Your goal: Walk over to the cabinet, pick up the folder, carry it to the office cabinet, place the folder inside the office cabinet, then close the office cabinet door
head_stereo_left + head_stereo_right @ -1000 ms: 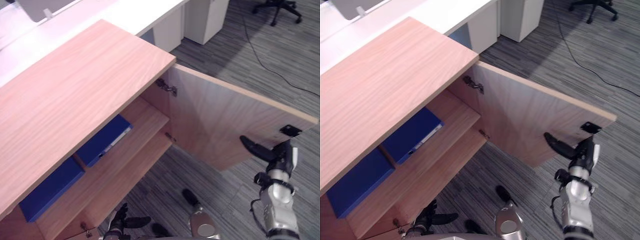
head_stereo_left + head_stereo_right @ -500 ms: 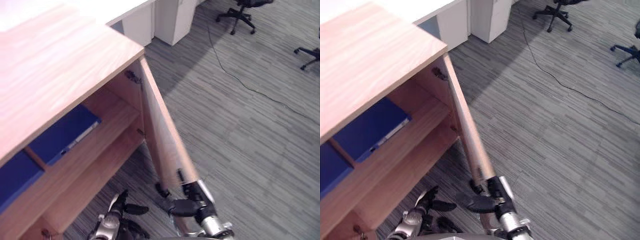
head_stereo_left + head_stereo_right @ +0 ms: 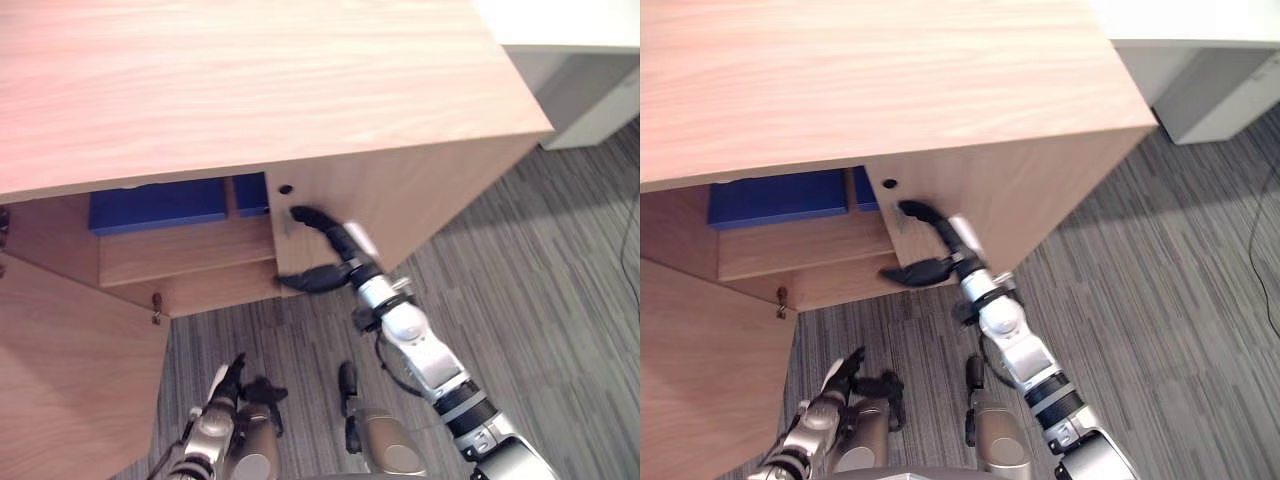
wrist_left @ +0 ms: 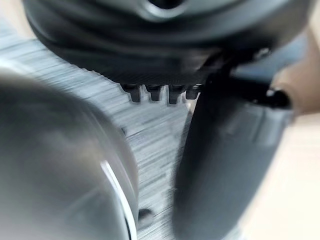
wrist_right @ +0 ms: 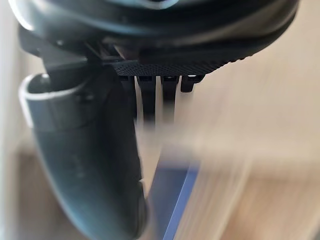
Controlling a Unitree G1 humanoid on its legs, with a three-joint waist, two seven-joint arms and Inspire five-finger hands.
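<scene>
Pushing the cabinet door (image 3: 420, 190) shut with right hand (image 3: 345, 258), fingers straight, thumb spread; blue folder (image 3: 155, 205) already shelved inside.

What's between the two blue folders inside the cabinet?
A thin upright wooden divider stands between the larger blue folder and the narrow blue strip by the edge of the door; both eye views show it.
</scene>
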